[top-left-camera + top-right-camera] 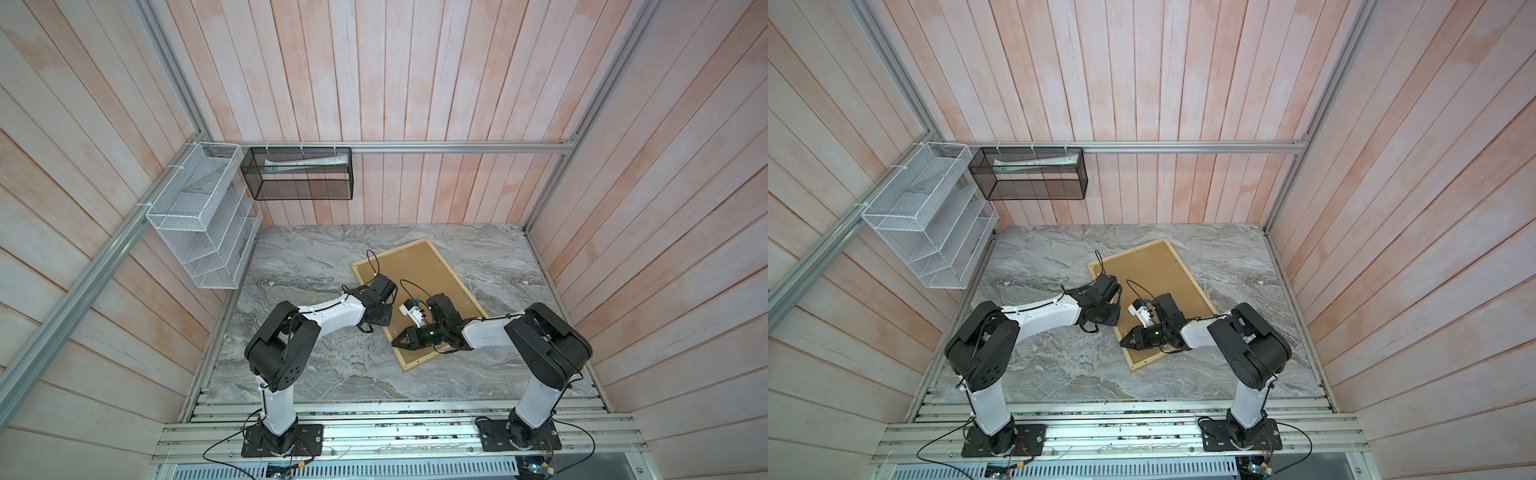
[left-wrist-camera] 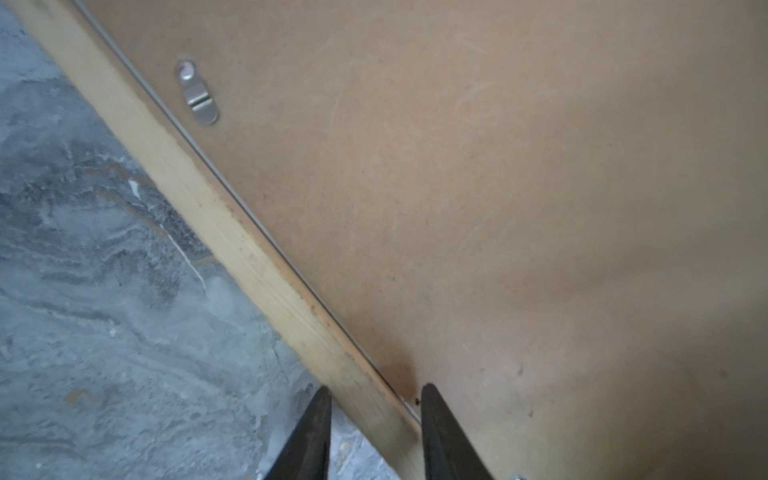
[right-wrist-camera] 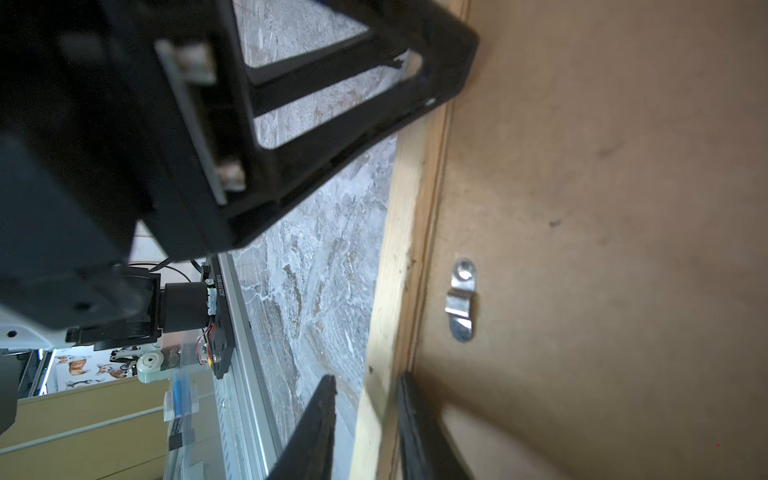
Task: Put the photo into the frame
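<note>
I'm aiming to shift L gripper (image 2: 376, 399) & R gripper (image 3: 368, 380) evenly, both astride the frame's (image 2: 237, 237) rail (jaws part-open, can't tell if pinching), so backing panel (image 2: 457, 208) isn't slipping.

Place: lab-style robot test cell.
Enclosure: plank wall panels (image 1: 415, 83) in aluminium rails (image 1: 457, 147).
Bench: marble-patterned tabletop (image 1: 332, 374), two robot arms (image 1: 332, 316) bolted on base plates (image 1: 311, 434).
Fittings: white mesh basket (image 1: 195, 216) and black mesh basket (image 1: 299, 183) zip-tied to rails.
</note>
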You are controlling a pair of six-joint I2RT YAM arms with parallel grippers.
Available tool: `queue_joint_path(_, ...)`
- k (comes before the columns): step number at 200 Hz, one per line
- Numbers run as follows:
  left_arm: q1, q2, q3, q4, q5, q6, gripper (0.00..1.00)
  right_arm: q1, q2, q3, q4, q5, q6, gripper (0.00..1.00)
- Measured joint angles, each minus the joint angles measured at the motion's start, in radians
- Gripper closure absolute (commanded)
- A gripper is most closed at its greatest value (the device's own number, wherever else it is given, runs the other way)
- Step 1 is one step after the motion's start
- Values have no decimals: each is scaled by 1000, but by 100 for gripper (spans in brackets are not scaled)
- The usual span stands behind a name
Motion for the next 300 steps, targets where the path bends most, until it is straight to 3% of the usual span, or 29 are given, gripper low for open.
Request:
queue_joint_path(42, 28, 9, 0, 14, 24, -25, 65, 55, 93, 43, 145, -23, 101, 74)
queue_joint_path(84, 48, 3, -24, 62, 57, -37, 69, 50, 71, 39, 160, -33, 129, 73)
queue_joint_path(125, 62, -13, -61, 110, 76, -40, 75, -55, -79, 15, 157, -27, 118, 73)
queue_joint_path(158, 66, -16, -66, 117, 82, -64, 82, -111, -94, 65, 72, 51, 91, 73)
queue_joint_path(226, 76, -26, -125, 240, 106, -89, 88, -110, 83, 358, -136, 272, 77, 75)
queue_joint_path(300, 100, -49, -181, 311, 146, -89, 90, -112, 282, 565, -224, 339, 147, 75)
